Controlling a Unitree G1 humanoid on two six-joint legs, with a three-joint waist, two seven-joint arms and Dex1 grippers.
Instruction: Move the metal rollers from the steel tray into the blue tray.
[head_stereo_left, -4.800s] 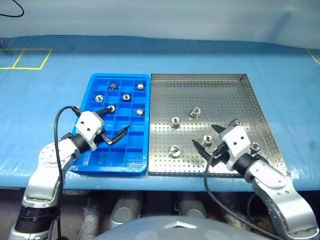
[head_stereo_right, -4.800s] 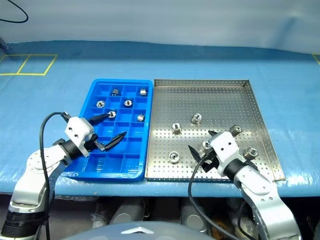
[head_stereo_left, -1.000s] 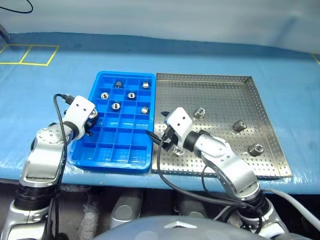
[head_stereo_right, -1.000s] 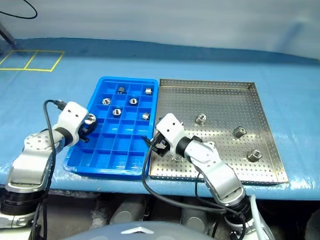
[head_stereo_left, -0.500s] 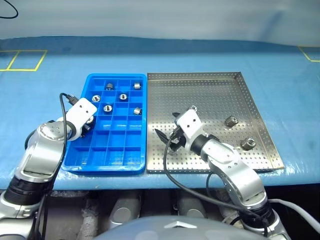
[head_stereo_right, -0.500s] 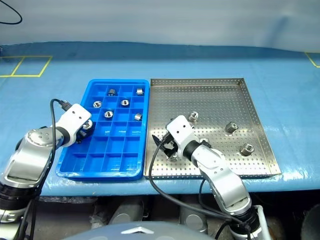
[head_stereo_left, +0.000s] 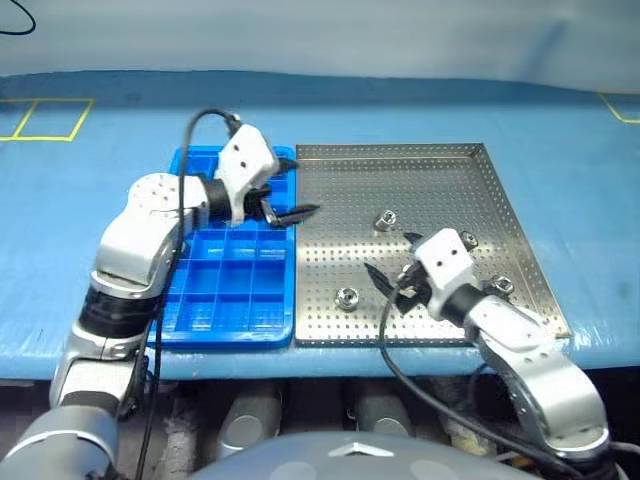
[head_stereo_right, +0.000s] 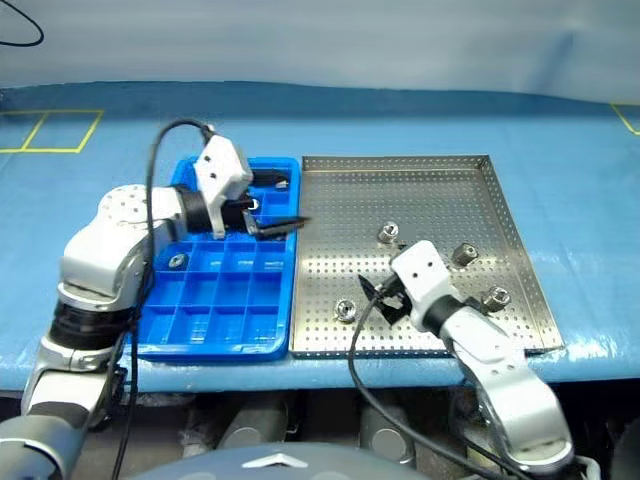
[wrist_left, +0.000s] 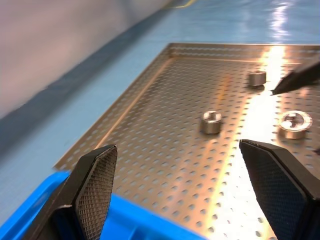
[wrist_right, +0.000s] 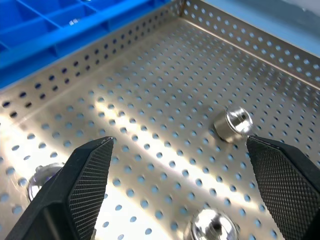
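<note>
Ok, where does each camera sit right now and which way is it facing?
Head pair: on the head, looking forward and down at the blue tray and steel tray; left gripper and right gripper show.
Left wrist: between open fingers, facing across the steel tray at three metal rollers.
Right wrist: between open fingers, low over the steel tray.
All share the steel tray.

Two robot arms with smooth silver-grey rounded shells, jointed by black bands. Each wrist ends in a white, boxy housing with two small dark screw holes. From it extend two black, pointed fingers forming the left gripper (head_stereo_left: 285, 212) and the right gripper (head_stereo_left: 393, 267); their inner pads (wrist_right: 87, 187) carry fine cross-hatched texture. A black cable loops from behind each white housing back along the arm.
</note>
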